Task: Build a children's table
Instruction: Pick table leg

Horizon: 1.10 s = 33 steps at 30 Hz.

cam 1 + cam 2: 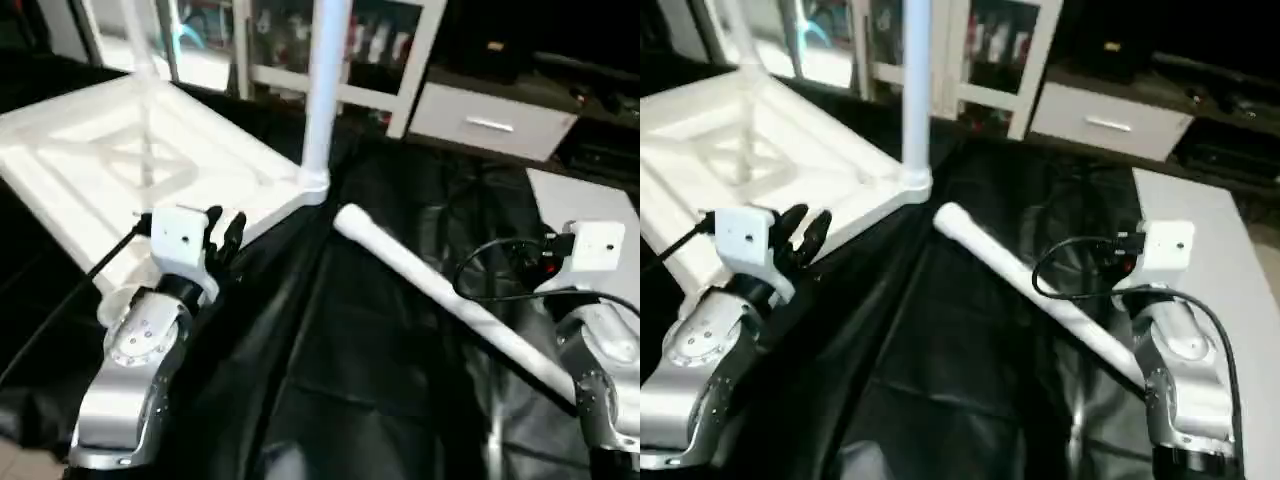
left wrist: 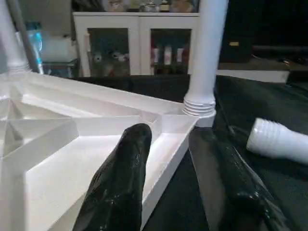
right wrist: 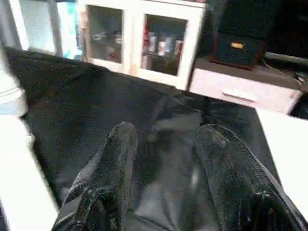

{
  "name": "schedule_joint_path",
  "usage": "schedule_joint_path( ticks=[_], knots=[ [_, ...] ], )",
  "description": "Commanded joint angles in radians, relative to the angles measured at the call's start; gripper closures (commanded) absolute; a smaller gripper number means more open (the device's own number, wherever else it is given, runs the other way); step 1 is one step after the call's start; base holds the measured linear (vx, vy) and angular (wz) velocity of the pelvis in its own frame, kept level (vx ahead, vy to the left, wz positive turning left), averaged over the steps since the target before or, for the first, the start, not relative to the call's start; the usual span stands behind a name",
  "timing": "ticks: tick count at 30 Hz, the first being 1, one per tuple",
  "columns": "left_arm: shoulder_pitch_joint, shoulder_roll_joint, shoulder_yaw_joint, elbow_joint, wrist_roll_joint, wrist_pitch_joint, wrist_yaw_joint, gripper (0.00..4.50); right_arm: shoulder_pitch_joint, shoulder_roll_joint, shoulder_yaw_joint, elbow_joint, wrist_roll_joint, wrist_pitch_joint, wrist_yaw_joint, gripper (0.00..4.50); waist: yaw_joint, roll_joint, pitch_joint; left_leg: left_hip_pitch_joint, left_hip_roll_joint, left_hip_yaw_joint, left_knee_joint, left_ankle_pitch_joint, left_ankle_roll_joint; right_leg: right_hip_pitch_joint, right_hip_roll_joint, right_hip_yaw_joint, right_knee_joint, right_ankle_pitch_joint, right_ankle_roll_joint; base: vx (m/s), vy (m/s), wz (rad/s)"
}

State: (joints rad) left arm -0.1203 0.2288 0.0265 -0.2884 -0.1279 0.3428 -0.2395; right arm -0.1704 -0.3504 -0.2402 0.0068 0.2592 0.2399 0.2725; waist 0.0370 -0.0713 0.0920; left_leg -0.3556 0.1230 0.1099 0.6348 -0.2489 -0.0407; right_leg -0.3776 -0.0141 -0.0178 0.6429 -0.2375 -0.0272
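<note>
On the black-draped worktop point(image 1: 330, 380), the tabletop point(image 1: 90, 170) awaits another leg point(image 1: 440, 295).
Left gripper point(image 1: 222, 235) spread over the tabletop edge, right gripper point(image 3: 166, 159) spread, apparently empty; next, grasp the lying leg.

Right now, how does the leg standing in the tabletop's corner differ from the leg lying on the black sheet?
The standing leg is upright, its ribbed end seated in a corner socket of the tabletop. The loose leg lies flat and diagonal on the black sheet, ribbed end bare, joined to nothing. Both are white tubes.
</note>
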Motion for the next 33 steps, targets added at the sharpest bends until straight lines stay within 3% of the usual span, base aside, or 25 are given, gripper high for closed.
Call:
schedule_joint_path(
  ticks=[1, 2, 3, 5, 7, 10, 13, 14, 15, 16, 17, 18, 19, 22, 28, 33],
  knots=[
    [0.020, 0.021, -0.045, -0.033, -0.035, -0.003, -0.083, 2.78, -0.031, -0.070, -0.013, 0.018, -0.010, 0.071, 0.048, 2.30, 0.002, 0.005, -0.042, 0.020, 0.098, -0.016, -0.089, -0.060, 0.050, 0.051, -0.124, 0.054, -0.079, -0.010, -0.227, -0.065, 0.031, 0.08],
    [0.030, 0.041, -0.062, -0.045, -0.058, -0.010, -0.137, 2.78, -0.049, -0.120, 0.001, 0.058, -0.028, 0.079, 0.089, 2.30, 0.001, -0.002, -0.032, 0.024, 0.096, -0.004, -0.094, -0.143, 0.042, 0.044, -0.126, 0.056, -0.094, -0.162, -0.219, -0.065, 0.031, 0.08],
    [0.036, 0.063, -0.077, -0.055, -0.080, -0.013, -0.190, 2.78, -0.071, -0.162, 0.009, 0.106, -0.036, 0.087, 0.129, 2.30, 0.001, -0.002, -0.027, 0.026, 0.096, 0.002, -0.096, -0.196, 0.032, 0.036, -0.129, 0.056, -0.103, -0.280, -0.206, -0.065, 0.032, 0.08],
    [0.040, 0.083, -0.088, -0.064, -0.100, -0.011, -0.236, 2.78, -0.092, -0.196, 0.019, 0.150, -0.046, 0.083, 0.163, 2.30, 0.002, 0.004, -0.028, 0.032, 0.100, 0.007, -0.097, -0.232, 0.014, 0.024, -0.129, 0.055, -0.108, -0.348, -0.187, -0.056, 0.032, 0.07],
    [0.042, 0.137, -0.113, -0.085, -0.164, 0.025, -0.353, 2.78, -0.146, -0.273, 0.072, 0.275, -0.090, 0.039, 0.272, 2.30, 0.000, 0.001, -0.031, 0.022, 0.099, 0.010, -0.099, -0.213, 0.015, 0.027, -0.128, 0.054, -0.105, -0.317, -0.183, 0.000, 0.000, 0.00],
    [0.038, 0.190, -0.139, -0.107, -0.211, 0.068, -0.449, 2.78, -0.193, -0.326, 0.133, 0.395, -0.138, -0.010, 0.365, 2.30, 0.002, -0.004, -0.036, 0.013, 0.098, 0.016, -0.094, -0.148, 0.040, 0.030, -0.134, 0.055, -0.099, -0.238, -0.208, 0.000, 0.000, 0.00],
    [0.039, 0.243, -0.162, -0.129, -0.240, 0.112, -0.523, 2.78, -0.235, -0.367, 0.192, 0.506, -0.194, -0.061, 0.413, 2.30, 0.004, -0.010, -0.045, 0.007, 0.097, 0.022, -0.087, -0.063, 0.077, 0.035, -0.132, 0.051, -0.089, -0.148, -0.240, 0.000, 0.000, 0.00],
    [0.045, 0.285, -0.185, -0.146, -0.242, 0.128, -0.564, 2.78, -0.259, -0.400, 0.244, 0.594, -0.246, -0.113, 0.459, 2.30, 0.006, -0.017, -0.051, 0.003, 0.096, 0.027, -0.083, -0.012, 0.097, 0.038, -0.131, 0.051, -0.080, -0.087, -0.254, 0.000, 0.000, 0.00],
    [0.045, 0.285, -0.185, -0.146, -0.242, 0.128, -0.564, 2.78, -0.259, -0.400, 0.244, 0.594, -0.246, -0.113, 0.459, 2.30, 0.008, -0.015, -0.055, 0.005, 0.096, 0.032, -0.078, 0.020, 0.121, 0.035, -0.131, 0.050, -0.075, -0.032, -0.269, 0.000, 0.000, 0.00],
    [0.050, 0.302, -0.196, -0.153, -0.234, 0.127, -0.574, 2.78, -0.267, -0.417, 0.272, 0.637, -0.276, -0.142, 0.481, 2.30, 0.008, -0.015, -0.055, 0.005, 0.096, 0.032, -0.078, 0.020, 0.121, 0.035, -0.131, 0.050, -0.075, -0.032, -0.269, 0.000, 0.000, 0.00],
    [0.055, 0.311, -0.202, -0.161, -0.235, 0.128, -0.580, 2.78, -0.276, -0.433, 0.295, 0.685, -0.302, -0.167, 0.510, 2.30, 0.011, -0.016, -0.054, 0.001, 0.098, 0.035, -0.075, 0.046, 0.151, 0.036, -0.133, 0.049, -0.071, 0.009, -0.288, 0.000, 0.000, 0.00],
    [0.059, 0.312, -0.202, -0.170, -0.243, 0.134, -0.580, 2.78, -0.275, -0.447, 0.310, 0.709, -0.317, -0.185, 0.533, 2.30, 0.012, -0.016, -0.053, -0.001, 0.099, 0.036, -0.074, 0.046, 0.162, 0.036, -0.132, 0.048, -0.071, 0.013, -0.300, 0.000, 0.000, 0.00],
    [0.060, 0.313, -0.201, -0.178, -0.249, 0.139, -0.578, 2.78, -0.276, -0.455, 0.317, 0.726, -0.321, -0.197, 0.549, 2.30, 0.013, -0.027, -0.054, -0.001, 0.100, 0.037, -0.073, 0.050, 0.167, 0.038, -0.132, 0.048, -0.072, 0.016, -0.301, 0.000, 0.000, 0.00],
    [0.065, 0.312, -0.198, -0.189, -0.258, 0.145, -0.574, 2.78, -0.267, -0.470, 0.321, 0.733, -0.319, -0.204, 0.581, 2.30, 0.018, -0.024, -0.053, -0.003, 0.103, 0.038, -0.072, 0.060, 0.180, 0.036, -0.131, 0.047, -0.068, 0.026, -0.309, 0.000, 0.000, 0.00],
    [0.074, 0.320, -0.193, -0.210, -0.276, 0.164, -0.575, 2.78, -0.234, -0.534, 0.358, 0.780, -0.321, -0.274, 0.733, 2.30, 0.023, -0.025, -0.045, 0.003, 0.108, 0.040, -0.077, -0.041, 0.150, 0.030, -0.133, 0.048, -0.085, -0.126, -0.293, 0.000, 0.000, 0.00],
    [0.068, 0.317, -0.210, -0.205, -0.265, 0.173, -0.567, 2.78, -0.205, -0.576, 0.382, 0.790, -0.342, -0.319, 0.820, 2.30, 0.023, -0.026, -0.048, 0.000, 0.110, 0.038, -0.076, -0.039, 0.148, 0.032, -0.132, 0.048, -0.083, -0.112, -0.291, 0.000, 0.000, 0.00]
  ],
)
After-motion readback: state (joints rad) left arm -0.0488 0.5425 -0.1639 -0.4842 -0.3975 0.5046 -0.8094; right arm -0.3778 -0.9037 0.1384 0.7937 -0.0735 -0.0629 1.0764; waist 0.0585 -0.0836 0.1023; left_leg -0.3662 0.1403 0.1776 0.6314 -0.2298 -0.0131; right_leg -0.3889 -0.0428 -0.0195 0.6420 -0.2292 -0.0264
